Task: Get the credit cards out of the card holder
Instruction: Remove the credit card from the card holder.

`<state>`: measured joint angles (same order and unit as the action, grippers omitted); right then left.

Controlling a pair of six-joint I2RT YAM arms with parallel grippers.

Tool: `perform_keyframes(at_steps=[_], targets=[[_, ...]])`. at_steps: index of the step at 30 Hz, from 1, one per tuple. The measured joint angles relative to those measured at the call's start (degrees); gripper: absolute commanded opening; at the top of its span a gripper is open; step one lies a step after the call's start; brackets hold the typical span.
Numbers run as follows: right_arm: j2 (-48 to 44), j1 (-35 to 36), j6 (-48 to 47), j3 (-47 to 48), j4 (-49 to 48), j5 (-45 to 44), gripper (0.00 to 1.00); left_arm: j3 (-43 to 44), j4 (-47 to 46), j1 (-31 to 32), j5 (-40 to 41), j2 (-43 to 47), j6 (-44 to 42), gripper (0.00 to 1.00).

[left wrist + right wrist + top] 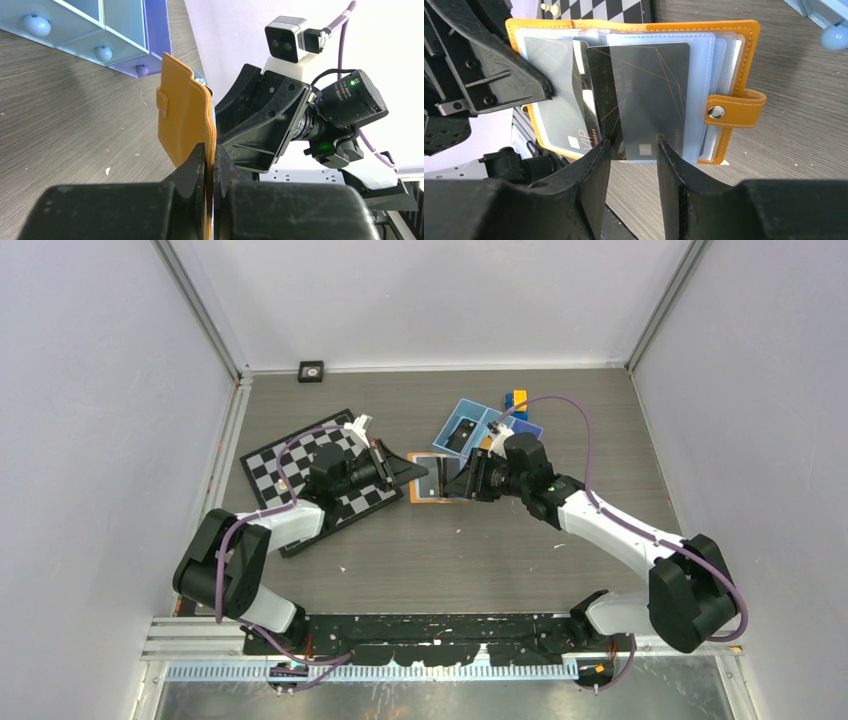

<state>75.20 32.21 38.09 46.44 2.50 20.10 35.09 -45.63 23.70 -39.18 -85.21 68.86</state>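
The orange card holder (pixel 428 492) stands open between my two grippers at mid-table. My left gripper (pixel 211 161) is shut on the edge of its orange cover (pixel 182 112), holding it upright. In the right wrist view the holder (pixel 744 60) shows its clear sleeves and dark grey credit cards (pixel 651 95); one card sticks out past the left side of its sleeve. My right gripper (pixel 634 150) is open, its fingertips (pixel 599 160) either side of that card's lower edge, not closed on it. Another card (pixel 555 95) lies in the left sleeve.
A blue three-compartment tray (pixel 470 425) stands just behind the holder, with a yellow-and-blue block (pixel 517 400) beyond it. A chessboard (pixel 300 465) lies under the left arm. A small black object (pixel 311 371) sits at the back wall.
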Motion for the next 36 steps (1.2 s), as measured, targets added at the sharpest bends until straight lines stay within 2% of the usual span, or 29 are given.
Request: perform_keyframes(at_steps=[11, 19, 28, 30, 32, 36], targets=[[-1.03, -1.22, 5.18, -2.89, -11.23, 7.69, 0.49, -0.04, -1.88, -0.07, -0.52, 0.00, 1.64, 0.00], [-0.13, -2.12, 8.79, -3.39, -16.33, 12.04, 0.47, -0.09, -7.89, -0.07, -2.19, -2.16, 5.53, 0.00], [1.64, -5.68, 15.69, -7.21, -26.67, 17.11, 0.13, -0.11, -15.30, -0.52, -3.61, -5.46, 10.51, 0.00], [2.34, -6.19, 17.75, -8.04, -29.53, 18.23, 0.07, -0.11, -16.76, -0.68, -3.96, -5.97, 11.50, 0.00], [3.08, -6.62, 19.96, -8.63, -32.87, 19.63, 0.01, -0.20, -17.90, -0.98, -4.15, -6.45, 12.20, 0.06], [4.22, -6.95, 23.37, -9.05, -37.90, 21.35, 0.01, -0.20, -19.45, -1.40, -4.17, -6.84, 13.42, 0.26]])
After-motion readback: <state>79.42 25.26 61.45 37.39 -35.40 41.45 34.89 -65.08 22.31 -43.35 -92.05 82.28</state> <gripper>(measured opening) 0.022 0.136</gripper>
